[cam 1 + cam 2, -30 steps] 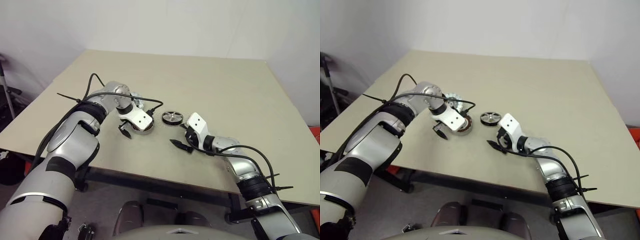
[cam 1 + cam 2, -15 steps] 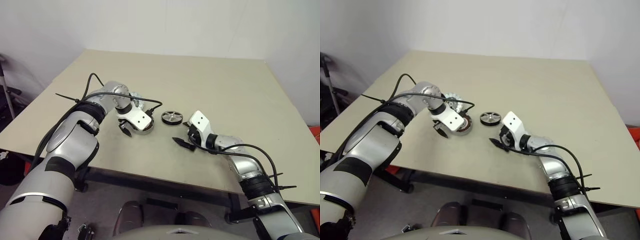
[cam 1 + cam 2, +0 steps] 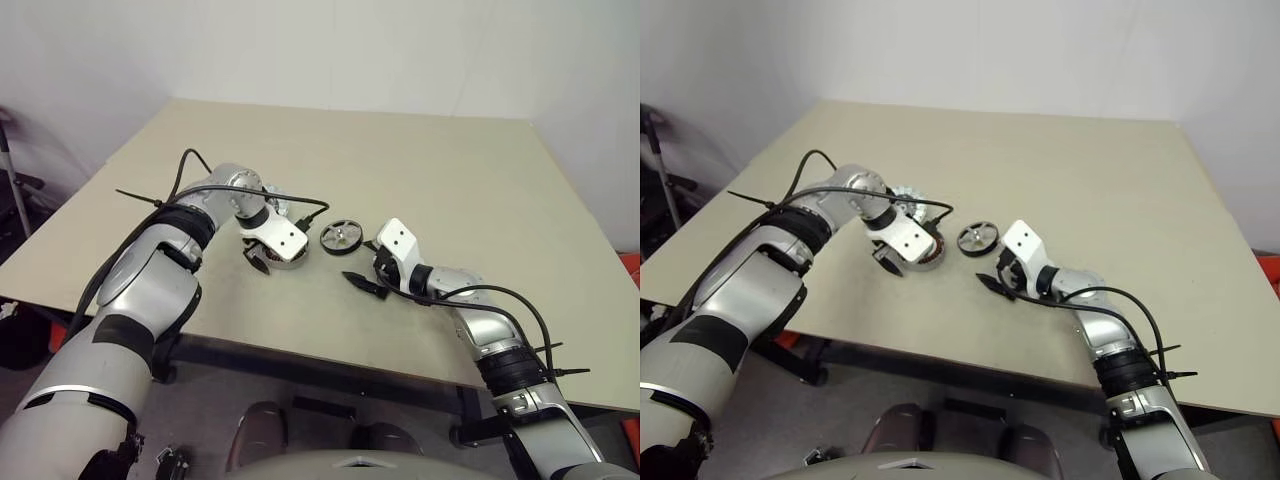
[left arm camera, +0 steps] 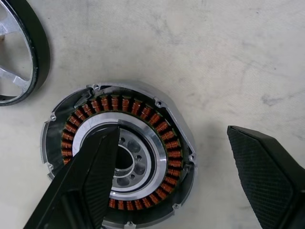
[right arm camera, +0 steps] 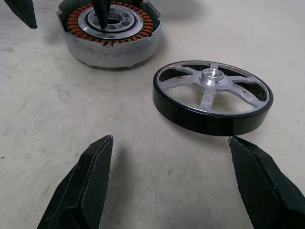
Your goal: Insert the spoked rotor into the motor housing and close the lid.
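On table (image 3: 450, 180) | spoked rotor (image 5: 212, 97) flat; hub up

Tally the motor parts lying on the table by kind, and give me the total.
motor housing: 1
spoked rotor: 1
lid, toothed rim, partly hidden: 1
Total: 3
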You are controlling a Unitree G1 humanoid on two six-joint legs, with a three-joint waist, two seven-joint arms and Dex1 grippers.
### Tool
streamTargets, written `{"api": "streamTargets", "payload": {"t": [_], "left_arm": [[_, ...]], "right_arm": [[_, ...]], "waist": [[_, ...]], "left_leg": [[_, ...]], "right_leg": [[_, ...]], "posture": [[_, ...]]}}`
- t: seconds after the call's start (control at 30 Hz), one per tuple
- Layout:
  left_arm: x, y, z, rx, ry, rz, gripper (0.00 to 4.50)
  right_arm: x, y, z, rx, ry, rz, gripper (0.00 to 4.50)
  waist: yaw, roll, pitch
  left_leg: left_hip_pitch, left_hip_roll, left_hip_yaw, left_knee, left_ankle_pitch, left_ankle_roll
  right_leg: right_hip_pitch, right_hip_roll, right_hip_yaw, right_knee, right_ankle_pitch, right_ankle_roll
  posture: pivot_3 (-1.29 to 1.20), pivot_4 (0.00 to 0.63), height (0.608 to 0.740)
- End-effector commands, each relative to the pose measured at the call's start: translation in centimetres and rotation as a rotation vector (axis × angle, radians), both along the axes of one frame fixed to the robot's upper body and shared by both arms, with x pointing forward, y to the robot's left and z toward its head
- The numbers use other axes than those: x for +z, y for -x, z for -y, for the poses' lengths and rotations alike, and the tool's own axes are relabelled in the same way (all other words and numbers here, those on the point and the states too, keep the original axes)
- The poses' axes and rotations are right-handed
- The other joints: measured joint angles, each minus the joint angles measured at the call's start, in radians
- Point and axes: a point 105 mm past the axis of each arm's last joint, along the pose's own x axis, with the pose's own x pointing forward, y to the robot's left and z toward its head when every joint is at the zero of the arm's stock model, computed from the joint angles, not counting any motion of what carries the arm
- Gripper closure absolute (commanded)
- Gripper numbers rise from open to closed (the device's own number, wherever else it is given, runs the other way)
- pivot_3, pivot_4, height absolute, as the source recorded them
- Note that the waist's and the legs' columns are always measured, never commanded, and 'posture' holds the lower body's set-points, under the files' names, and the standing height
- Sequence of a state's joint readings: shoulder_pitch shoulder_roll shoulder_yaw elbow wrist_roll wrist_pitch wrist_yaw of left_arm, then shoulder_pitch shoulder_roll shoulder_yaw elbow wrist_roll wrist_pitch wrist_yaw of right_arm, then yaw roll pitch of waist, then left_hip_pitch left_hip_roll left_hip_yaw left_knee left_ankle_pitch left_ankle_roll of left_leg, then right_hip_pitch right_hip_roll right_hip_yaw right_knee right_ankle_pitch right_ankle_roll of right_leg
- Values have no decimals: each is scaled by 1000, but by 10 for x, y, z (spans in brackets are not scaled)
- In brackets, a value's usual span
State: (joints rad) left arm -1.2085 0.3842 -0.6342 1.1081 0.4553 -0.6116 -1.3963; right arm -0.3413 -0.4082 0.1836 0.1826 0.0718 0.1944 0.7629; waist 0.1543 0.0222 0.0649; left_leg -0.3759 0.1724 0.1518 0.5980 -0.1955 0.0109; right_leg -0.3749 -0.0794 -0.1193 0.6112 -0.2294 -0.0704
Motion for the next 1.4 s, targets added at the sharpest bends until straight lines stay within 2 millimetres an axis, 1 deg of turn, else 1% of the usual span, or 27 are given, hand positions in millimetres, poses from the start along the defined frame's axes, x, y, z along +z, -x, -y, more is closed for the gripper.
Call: {"api": "streamTargets", "payload": {"t": [0.03, 0.2, 0.37, 0.9, 1.03, 1.23, 1.4], "left_arm": [[2, -2, 6, -20, 18, 34, 698], [-5, -1, 8, -17, 9, 33, 698], [-7, -1, 9, -15, 1, 27, 698], [4, -1, -8, 10, -6, 17, 698], [11, -8, -14, 45, -4, 60, 698], [13, -16, -6, 78, 42, 112, 698], [10, -14, -3, 68, 41, 98, 698]], "right_arm": [[20, -5, -4, 19, -25, 68, 87], [22, -4, -6, 22, -30, 73, 87], [24, -5, -6, 18, -35, 78, 87], [19, -6, -1, 26, -11, 63, 87], [19, -6, -2, 36, -7, 60, 87], [17, -5, -5, 47, -7, 56, 87], [18, -5, -5, 47, -10, 60, 87]], "waist": [[0, 0, 0], [0, 0, 0], [1, 0, 0], [-1, 0, 0], [-2, 0, 0], [-1, 0, 0], [0, 0, 0]], "left_leg": [[0, 0, 0, 0, 0, 0], [0, 0, 0, 0, 0, 0], [3, 0, 0, 0, 0, 0], [4, 0, 0, 0, -1, 1], [4, 0, 0, 0, -1, 1], [3, 0, 0, 0, -1, 1], [3, -1, 0, 0, -1, 1]], "right_leg": [[0, 0, 0, 0, 0, 0], [1, 0, 0, 0, 0, 0], [4, -1, 0, 0, 0, 0], [4, -1, 0, 0, 0, 0], [3, -1, 0, 0, 0, 0], [3, -1, 0, 0, 0, 0], [3, -1, 0, 0, 0, 0]], "posture": [[0, 0, 740], [0, 0, 740], [0, 0, 740], [0, 0, 740], [0, 0, 740], [0, 0, 740], [0, 0, 740]]}}
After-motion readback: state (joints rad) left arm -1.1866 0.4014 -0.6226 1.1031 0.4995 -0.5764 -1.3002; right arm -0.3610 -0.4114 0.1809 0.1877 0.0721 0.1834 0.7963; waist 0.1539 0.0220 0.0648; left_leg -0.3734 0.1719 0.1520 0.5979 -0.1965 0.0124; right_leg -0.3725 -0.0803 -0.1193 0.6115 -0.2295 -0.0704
